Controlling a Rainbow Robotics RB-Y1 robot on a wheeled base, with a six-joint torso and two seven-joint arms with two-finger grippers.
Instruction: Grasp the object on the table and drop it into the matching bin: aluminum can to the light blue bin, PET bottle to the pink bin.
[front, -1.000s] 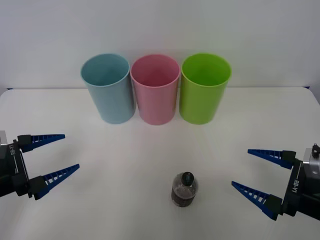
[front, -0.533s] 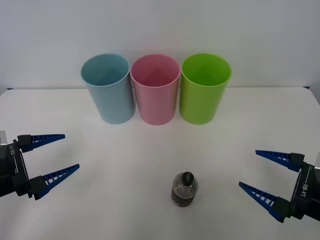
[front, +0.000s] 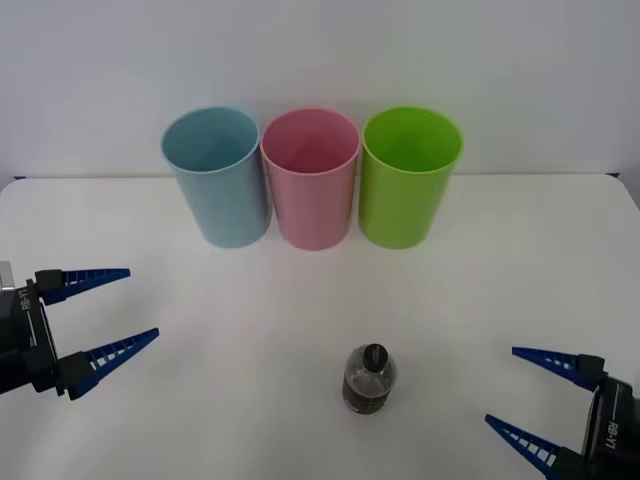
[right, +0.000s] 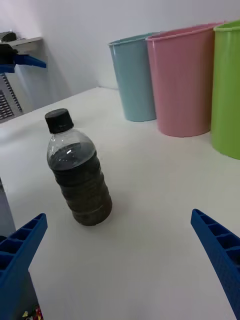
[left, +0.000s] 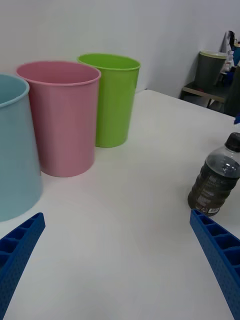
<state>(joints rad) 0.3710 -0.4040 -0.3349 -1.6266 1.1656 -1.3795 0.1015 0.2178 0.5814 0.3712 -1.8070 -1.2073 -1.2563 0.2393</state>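
Nothing is done yet: the PET bottle (front: 368, 379) stands upright near the table's (front: 520, 260) front edge. Our right gripper (front: 542, 400) and left gripper (front: 108, 311) are both wide, holding nothing. Grasping and dropping into the pink bin (front: 311, 178) remain.

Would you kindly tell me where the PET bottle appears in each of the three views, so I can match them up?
Front view: the PET bottle stands upright on the table, nearer the camera than the bins.
Right wrist view: the bottle stands close, upright.
Left wrist view: it is at the edge opposite the light blue bin.
Shared landmark: the pink bin, middle of the row of three.
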